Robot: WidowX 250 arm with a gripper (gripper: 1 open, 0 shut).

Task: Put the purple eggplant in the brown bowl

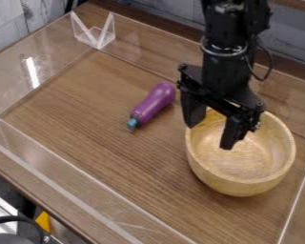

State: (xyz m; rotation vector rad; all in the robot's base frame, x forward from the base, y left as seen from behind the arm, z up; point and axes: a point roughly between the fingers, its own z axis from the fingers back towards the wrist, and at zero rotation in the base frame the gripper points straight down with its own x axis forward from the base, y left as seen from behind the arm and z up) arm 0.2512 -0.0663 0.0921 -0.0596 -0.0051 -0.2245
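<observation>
Currently early stage, judging by layout. Fingers (pixel 216 116) spread wide, nothing between, over far part of brown bowl (pixel 238 157). Purple eggplant (pixel 152 103) outside bowl, lying on table (pixel 85 119), toward 10 o'clock from bowl centre, beside rim but apart. Teal stem cap (pixel 132 123) pointing roughly to 7 o'clock. No grasp, no lift, no placing done. Left to do, probably: shift to 9 o'clock, lower around eggplant, close, raise, carry back toward 4 o'clock, let go inside bowl.
</observation>
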